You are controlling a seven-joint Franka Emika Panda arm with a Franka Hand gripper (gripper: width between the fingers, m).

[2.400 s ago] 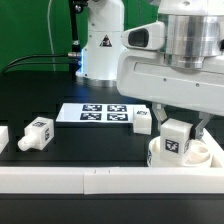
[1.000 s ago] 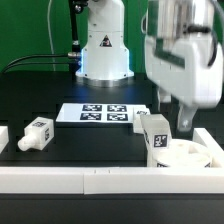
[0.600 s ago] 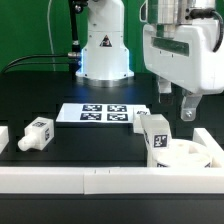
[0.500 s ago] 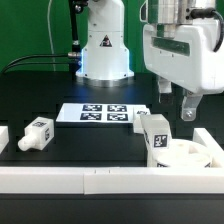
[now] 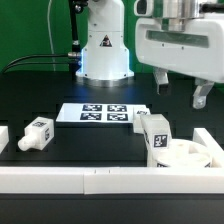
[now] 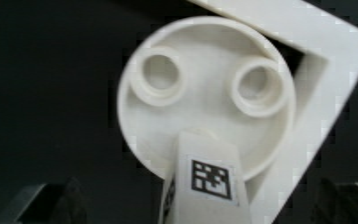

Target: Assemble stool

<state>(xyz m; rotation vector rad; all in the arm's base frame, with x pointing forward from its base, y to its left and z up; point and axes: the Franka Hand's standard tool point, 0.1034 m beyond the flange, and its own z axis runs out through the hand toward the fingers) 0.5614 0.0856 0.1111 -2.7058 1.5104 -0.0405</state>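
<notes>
Seat (image 5: 192, 156): beneath gripper (image 5: 181, 91), not touching; one leg (image 5: 155, 136) leaning in it.
Gripper: jaws wide apart, empty.
Hidden: seat's lower edge, behind rail (image 5: 100, 180).

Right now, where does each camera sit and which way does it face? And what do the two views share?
Exterior view: low, just outside the white rail, facing across the black table to the robot's base. It shows the base and the open gripper above the seat.
Wrist view: on the wrist, looking down at the seat's sockets and the leaning leg. Dark blurs at the edge may be fingertips.
Shared: the seat and the leaning leg on it.
</notes>
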